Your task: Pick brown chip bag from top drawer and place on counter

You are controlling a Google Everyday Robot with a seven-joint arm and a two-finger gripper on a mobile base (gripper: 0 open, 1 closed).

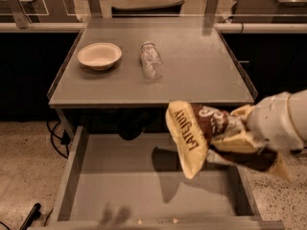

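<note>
The brown chip bag (199,128) hangs in the air above the right part of the open top drawer (120,181), just below the counter's (192,75) front edge. It casts a shadow on the drawer's bare grey bottom. My gripper (243,131) comes in from the right at the end of a white arm and is shut on the bag's middle. Its fingers are mostly hidden by the crumpled bag and the wrist.
On the counter stand a cream bowl (99,55) at the left and a clear plastic bottle (150,60) lying on its side near the middle. The drawer's low walls frame it left and right. Cables lie on the speckled floor at the left.
</note>
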